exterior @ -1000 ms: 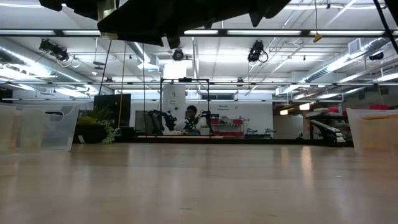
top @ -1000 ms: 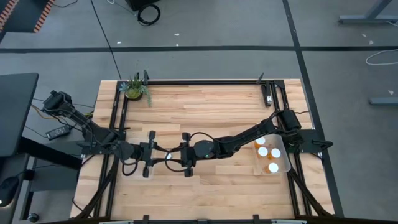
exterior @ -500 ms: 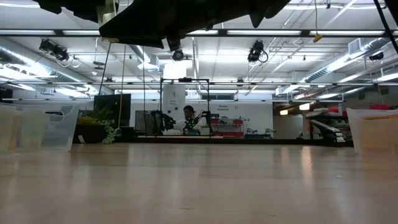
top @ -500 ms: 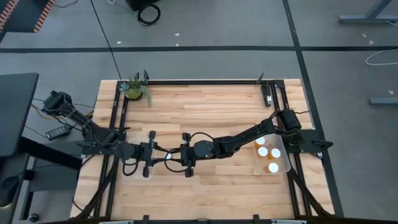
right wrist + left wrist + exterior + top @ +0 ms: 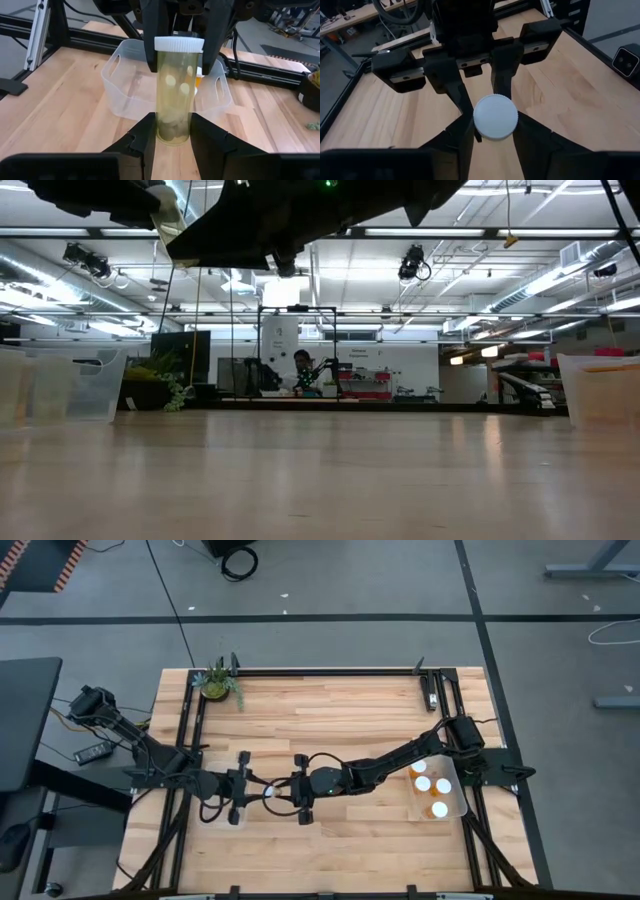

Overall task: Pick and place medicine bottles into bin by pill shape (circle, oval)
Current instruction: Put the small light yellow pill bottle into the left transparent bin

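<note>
One medicine bottle, with a clear yellowish body, pale round pills and a white cap, is held above the table's middle between both grippers. My right gripper is shut on its base end. It comes from the table's right. My left gripper comes from the left and is shut at the cap end. Several more white-capped bottles stand in the right bin. My left gripper has its two fingers on opposite sides of the white cap, coming level from the table's left, with the cap's top facing its wrist. The bottle is clear of the table. My right gripper pinches the lower body of the bottle near its base between its two fingers. It comes from the table's right, and the fingers lie along the bottle. The bottle is lifted clear, cap end away from the wrist.
A clear bin stands at the table's left side, under my left arm. It holds something orange. A small potted plant stands at the far left corner. A black frame rail runs round the table.
In the low view the dark arm shapes overhead have shifted a little. In the high view both grippers and the bottle stay at the same place above the table's middle.
</note>
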### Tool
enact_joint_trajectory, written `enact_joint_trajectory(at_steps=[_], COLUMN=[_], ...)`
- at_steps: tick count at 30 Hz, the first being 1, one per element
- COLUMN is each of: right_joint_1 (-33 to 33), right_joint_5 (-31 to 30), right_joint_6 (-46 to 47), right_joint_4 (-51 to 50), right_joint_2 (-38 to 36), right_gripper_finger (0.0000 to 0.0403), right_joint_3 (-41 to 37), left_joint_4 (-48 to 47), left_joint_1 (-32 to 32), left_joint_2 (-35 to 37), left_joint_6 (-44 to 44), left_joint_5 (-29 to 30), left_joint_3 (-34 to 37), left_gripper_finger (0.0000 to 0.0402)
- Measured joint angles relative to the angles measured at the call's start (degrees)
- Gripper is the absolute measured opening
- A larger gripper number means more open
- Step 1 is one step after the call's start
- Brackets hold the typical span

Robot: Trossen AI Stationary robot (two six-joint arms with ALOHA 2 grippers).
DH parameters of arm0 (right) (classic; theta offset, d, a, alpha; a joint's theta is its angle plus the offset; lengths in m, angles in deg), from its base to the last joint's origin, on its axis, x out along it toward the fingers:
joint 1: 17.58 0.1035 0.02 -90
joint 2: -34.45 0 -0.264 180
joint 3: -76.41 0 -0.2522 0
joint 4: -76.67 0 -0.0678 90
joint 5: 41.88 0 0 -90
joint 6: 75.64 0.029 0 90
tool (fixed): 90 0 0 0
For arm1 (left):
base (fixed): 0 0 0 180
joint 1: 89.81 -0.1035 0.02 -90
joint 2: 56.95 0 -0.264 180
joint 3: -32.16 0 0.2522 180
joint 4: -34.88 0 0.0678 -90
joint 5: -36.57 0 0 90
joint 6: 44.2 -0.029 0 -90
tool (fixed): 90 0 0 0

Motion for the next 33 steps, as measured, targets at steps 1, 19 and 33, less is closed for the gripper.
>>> enact_joint_trajectory(at_steps=[1,19,33], right_joint_1=[0.0,-0.24,-0.24], right_joint_5=[0.0,0.13,0.11], right_joint_6=[0.03,5.27,8.23], right_joint_4=[0.0,-6.18,-13.3], right_joint_2=[0.0,0.0,0.0], right_gripper_finger=[0.0119,0.0194,0.0216], right_joint_3=[0.0,-0.02,-0.02], left_joint_4=[0.0,-1.73,-12.5], left_joint_1=[0.0,0.11,4.82], left_joint_2=[0.0,0.0,0.0], left_joint_6=[0.05,2.94,15.43], left_joint_5=[0.01,-0.75,-2.97], left_joint_3=[0.0,0.0,0.0], left_gripper_finger=[0.0131,0.0136,0.0135])
